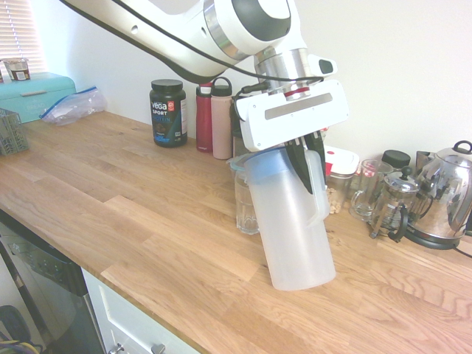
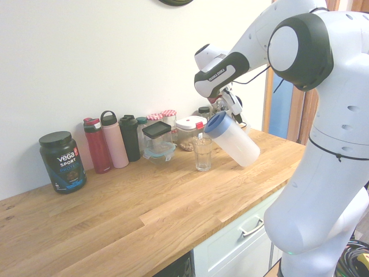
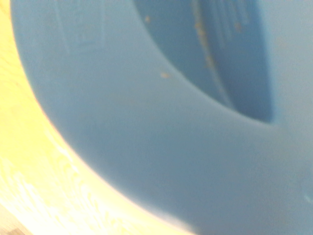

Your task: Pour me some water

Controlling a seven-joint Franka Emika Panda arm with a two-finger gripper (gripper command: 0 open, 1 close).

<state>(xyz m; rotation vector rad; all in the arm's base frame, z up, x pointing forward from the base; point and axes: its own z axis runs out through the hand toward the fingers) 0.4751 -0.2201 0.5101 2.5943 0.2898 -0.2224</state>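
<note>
A translucent plastic pitcher (image 1: 291, 228) with a blue lid hangs tilted over the wooden counter, its lid end leaning toward a clear drinking glass (image 1: 245, 206). My gripper (image 1: 306, 158) is shut on the pitcher's handle just below the lid. From the other side, the pitcher (image 2: 233, 141) slants with its spout right above the rim of the glass (image 2: 202, 154), and the gripper (image 2: 228, 112) holds it from behind. I see no stream of water. The blurred blue lid (image 3: 146, 147) fills the wrist view.
Along the wall stand a black Vega tub (image 1: 168, 112), a red bottle (image 1: 204, 118) and a pink bottle (image 1: 221, 122). To the right are a glass mug (image 1: 365, 192), a French press (image 1: 394, 206) and a steel kettle (image 1: 446, 195). A teal box (image 1: 33, 94) sits far left.
</note>
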